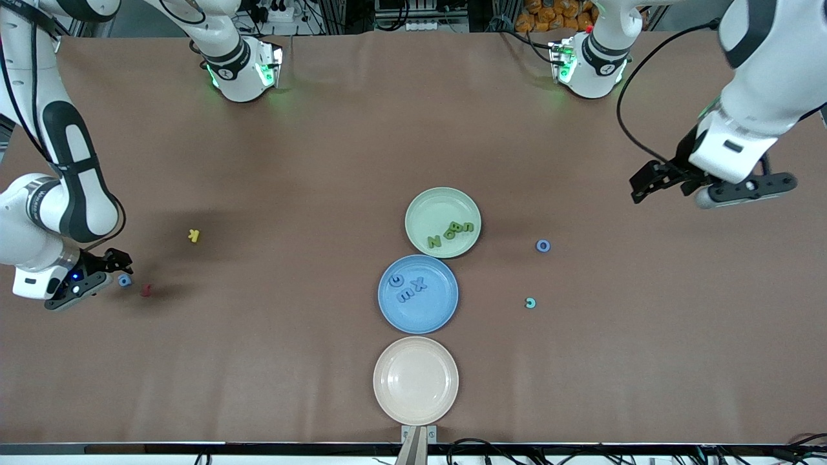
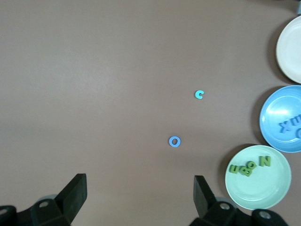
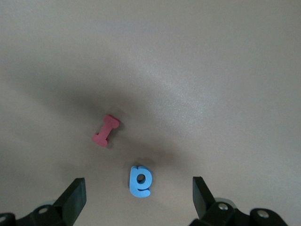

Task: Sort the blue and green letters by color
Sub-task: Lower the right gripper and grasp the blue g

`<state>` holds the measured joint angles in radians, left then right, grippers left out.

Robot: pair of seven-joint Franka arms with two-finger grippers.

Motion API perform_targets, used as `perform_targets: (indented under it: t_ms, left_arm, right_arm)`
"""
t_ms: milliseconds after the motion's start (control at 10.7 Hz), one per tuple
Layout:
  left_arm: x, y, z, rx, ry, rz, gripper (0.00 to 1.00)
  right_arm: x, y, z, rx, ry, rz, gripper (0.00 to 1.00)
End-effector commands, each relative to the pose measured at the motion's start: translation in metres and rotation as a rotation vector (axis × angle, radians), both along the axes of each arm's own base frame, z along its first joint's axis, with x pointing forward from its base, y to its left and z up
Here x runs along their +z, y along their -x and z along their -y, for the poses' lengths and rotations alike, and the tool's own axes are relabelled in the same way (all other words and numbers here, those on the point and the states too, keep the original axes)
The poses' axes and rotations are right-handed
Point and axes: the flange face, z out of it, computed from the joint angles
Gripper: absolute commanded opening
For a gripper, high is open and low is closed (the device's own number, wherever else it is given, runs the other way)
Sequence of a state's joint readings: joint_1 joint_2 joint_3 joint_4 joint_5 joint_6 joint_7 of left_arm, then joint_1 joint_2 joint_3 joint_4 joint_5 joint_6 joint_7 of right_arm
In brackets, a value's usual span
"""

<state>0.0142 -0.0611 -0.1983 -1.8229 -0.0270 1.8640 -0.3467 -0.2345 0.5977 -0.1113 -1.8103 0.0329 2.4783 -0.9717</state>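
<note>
- Right gripper (image 3: 136, 200): fingers spread wide, holding nothing, low over the blue g (image 3: 140, 181), with the dark red I (image 3: 106, 130) at its 4 o'clock.
- Left gripper (image 2: 138, 193): wide open, empty, above bare table (image 1: 258, 361); the arm is moving.
- Blue O (image 1: 543, 245) lies at 3 o'clock of the green plate (image 1: 426, 203); teal C (image 1: 530, 303) lies nearer the front camera.

Robot lab: bench-mounted arms (image 1: 239, 64), cabling (image 1: 646, 116)

You get a high front view facing both robots, sharing the round green plate (image 1: 443, 221) (image 2: 257, 183) with the left wrist camera looking down; the right wrist camera hangs closer over the brown desk (image 3: 188, 70).
</note>
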Motion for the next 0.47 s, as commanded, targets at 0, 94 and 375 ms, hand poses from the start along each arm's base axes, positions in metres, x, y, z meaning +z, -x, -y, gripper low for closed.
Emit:
perform_targets:
  t_ms: [0,94,375]
  left_arm:
    - [0.047,-0.013,-0.003,-0.100,0.008,-0.094,1.00]
    - [0.057,-0.008,-0.005,-0.149,-0.016,-0.128,1.00]
    - [0.068,-0.003,-0.011,-0.263,-0.056,-0.119,1.00]
  right_arm:
    - [-0.022,0.010,0.009,-0.003,-0.012,0.011,1.00]
    - [-0.028,0.014,0.010,-0.006,-0.008,0.021,1.00]
    - [-0.049,0.020,0.012,-0.012,-0.002,0.030,1.00]
